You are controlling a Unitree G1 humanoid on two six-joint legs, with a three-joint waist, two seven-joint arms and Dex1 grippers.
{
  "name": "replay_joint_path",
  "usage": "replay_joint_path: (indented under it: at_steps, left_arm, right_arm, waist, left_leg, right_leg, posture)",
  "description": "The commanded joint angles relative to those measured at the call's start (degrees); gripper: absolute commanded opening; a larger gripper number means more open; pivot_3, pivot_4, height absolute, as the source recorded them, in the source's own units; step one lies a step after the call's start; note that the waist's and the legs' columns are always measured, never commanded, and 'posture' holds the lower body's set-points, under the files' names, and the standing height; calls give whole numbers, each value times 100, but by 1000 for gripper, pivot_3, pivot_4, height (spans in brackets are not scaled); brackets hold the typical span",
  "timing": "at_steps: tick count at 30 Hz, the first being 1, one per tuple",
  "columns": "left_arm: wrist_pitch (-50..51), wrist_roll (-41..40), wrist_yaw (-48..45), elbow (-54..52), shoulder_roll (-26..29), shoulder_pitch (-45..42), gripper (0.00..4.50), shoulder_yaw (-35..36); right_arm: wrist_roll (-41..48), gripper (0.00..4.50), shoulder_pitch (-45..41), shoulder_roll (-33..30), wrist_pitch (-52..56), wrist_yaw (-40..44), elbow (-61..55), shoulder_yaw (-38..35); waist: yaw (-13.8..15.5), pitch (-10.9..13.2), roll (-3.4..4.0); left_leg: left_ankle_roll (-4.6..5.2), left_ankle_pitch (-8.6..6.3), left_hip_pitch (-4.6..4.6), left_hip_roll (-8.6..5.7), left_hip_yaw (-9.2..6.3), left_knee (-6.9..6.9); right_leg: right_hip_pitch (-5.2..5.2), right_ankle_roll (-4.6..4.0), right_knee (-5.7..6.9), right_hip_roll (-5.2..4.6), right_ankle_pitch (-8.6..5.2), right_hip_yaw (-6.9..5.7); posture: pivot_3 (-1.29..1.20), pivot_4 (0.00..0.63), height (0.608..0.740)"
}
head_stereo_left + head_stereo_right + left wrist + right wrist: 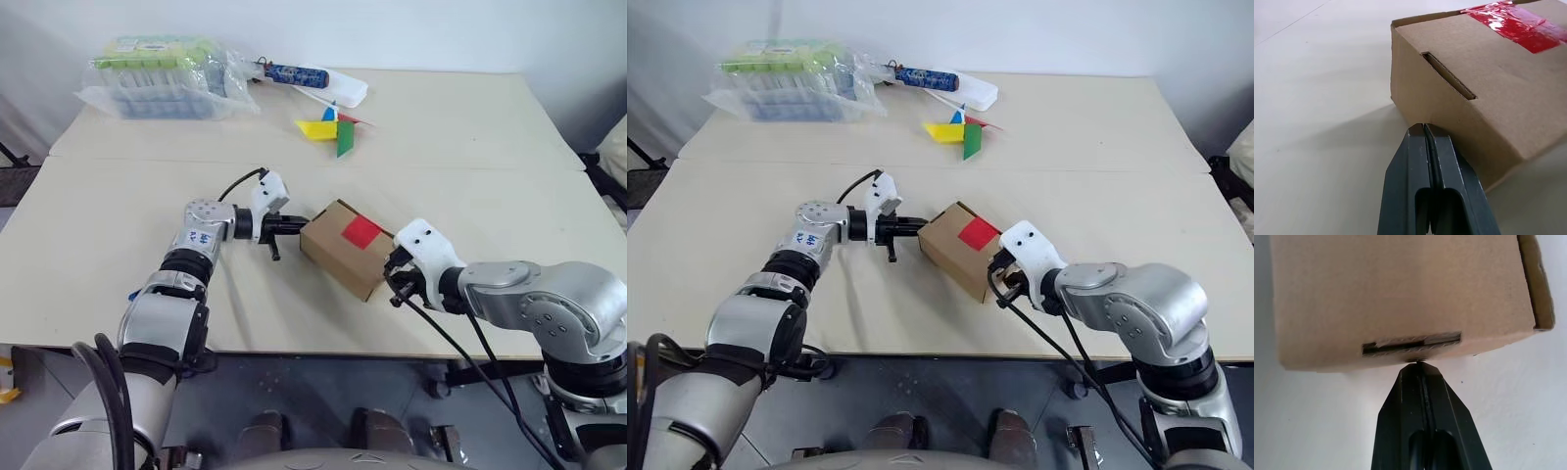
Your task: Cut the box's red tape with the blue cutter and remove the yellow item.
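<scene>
The box [345, 247] sits near the middle of the pale table [98, 225], turned at an angle, lid down and the red tape [361, 231] bright across its top face, unbroken as far as one can see. The left gripper [275, 238] comes in level from the robot's left, its two black fingers [1432, 181] pressed tight together with nothing between them, tips right at the lower part of the box's end wall, just beneath a tuck slot in the cardboard; whether they actually touch the wall is hard to call. On the opposite side the right gripper [1420, 366] is clenched too, empty, its tips drawn up to the box's near end, just under the slit where a flap tucks in, and again contact is too close to judge. So the box lies between the two closed pincers, one at each end. Far back on the table a clear plastic package with green labels [162, 76] rests at the left corner, a blue-patterned tube with a white end [312, 80] lies beside it, and a multicoloured paper pinwheel [331, 127] lies just in front of the tube, well apart from the box. Black cables [460, 343] trail off the right wrist over the table's near edge.
</scene>
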Motion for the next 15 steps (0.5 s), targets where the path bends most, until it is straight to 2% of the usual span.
replay_joint_path:
  at_steps: [1,7,10,13,15]
  left_arm:
    - [-42,-2,79,53,179,-137,18,89]
    - [-56,-28,356,164,440,-303,18,211]
    - [1,-101,409,152,631,-371,18,329]
    - [182,-193,402,110,926,-446,568,489]
    - [485,-172,307,-7,1187,-441,1143,497]
  right_arm:
    - [-27,0,226,-532,-81,378,-358,-365]
    - [-426,0,1011,-1536,-989,1177,-95,-503]
    - [-756,0,1304,-1975,-1842,1687,154,-611]
    - [-1168,548,1487,-2279,-3012,2304,651,-808]
    - [-1144,1179,1443,-2279,-3513,2773,985,-1020]
  waist:
    - [9,1,-1]
    - [4,4,-6]
    - [6,4,-7]
    - [-6,7,-13]
    - [-25,8,-13]
  left_leg:
    - [0,0,0,0,0,0]
    - [3,-2,-1,0,2,0]
    - [4,-2,-1,0,4,1]
    - [4,-2,-1,-1,6,2]
    - [4,-2,1,1,9,0]
  right_leg:
    - [0,0,0,0,0,0]
    - [1,0,-4,0,0,0]
    - [1,0,-6,0,0,2]
    - [1,0,-8,0,0,2]
    - [1,0,-7,0,0,3]
  posture:
    - [0,150,740]
    - [0,150,740]
    - [0,150,740]
    - [0,150,740]
    - [0,150,740]
